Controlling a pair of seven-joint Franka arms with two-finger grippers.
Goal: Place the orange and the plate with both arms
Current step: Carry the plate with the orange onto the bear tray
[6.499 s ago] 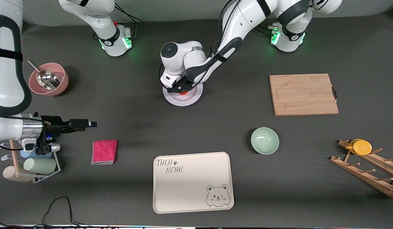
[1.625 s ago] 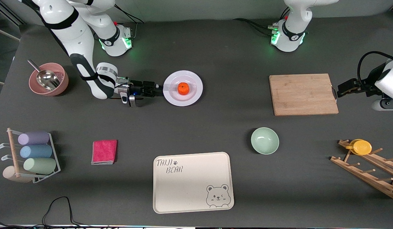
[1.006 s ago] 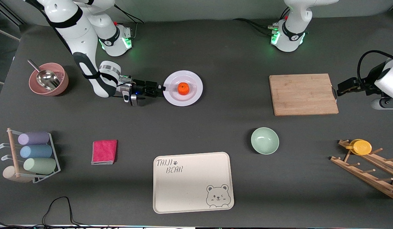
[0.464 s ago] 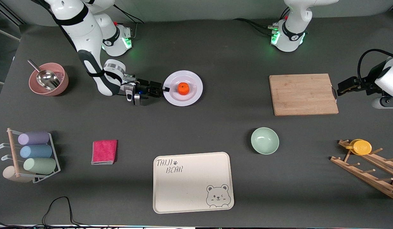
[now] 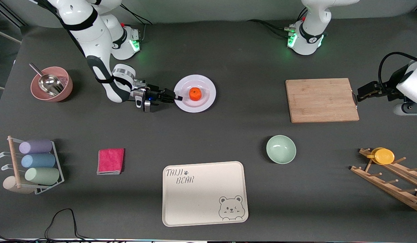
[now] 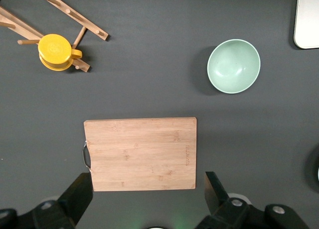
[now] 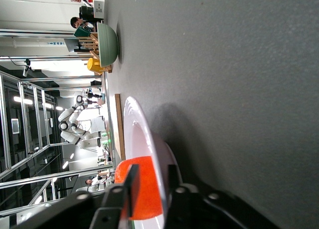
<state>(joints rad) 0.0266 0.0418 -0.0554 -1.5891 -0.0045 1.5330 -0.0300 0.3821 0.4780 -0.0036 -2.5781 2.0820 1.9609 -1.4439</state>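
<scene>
The orange (image 5: 194, 94) sits in the middle of the white plate (image 5: 205, 86), which lies on the table between the two bases. My right gripper (image 5: 178, 98) is low at the plate's rim on the right arm's side. In the right wrist view its fingers (image 7: 130, 186) straddle the rim (image 7: 137, 124), one over and one under, with a small gap, and the orange (image 7: 147, 191) shows past them. My left gripper (image 5: 359, 94) is open and empty beside the handle end of the cutting board and waits there; its fingers (image 6: 77, 199) are wide apart.
A wooden cutting board (image 5: 321, 100) lies toward the left arm's end. A pale green bowl (image 5: 281, 149) and a cream bear tray (image 5: 204, 193) lie nearer the camera. A pink bowl with a scoop (image 5: 51, 84), a red cloth (image 5: 110, 161), a cup rack (image 5: 33, 165) and a yellow cup (image 5: 382, 156) stand at the edges.
The left arm left the orange on the plate and withdrew to the board's end. My right gripper came in and slid its fingers onto the plate's rim; the plate shifted slightly.
</scene>
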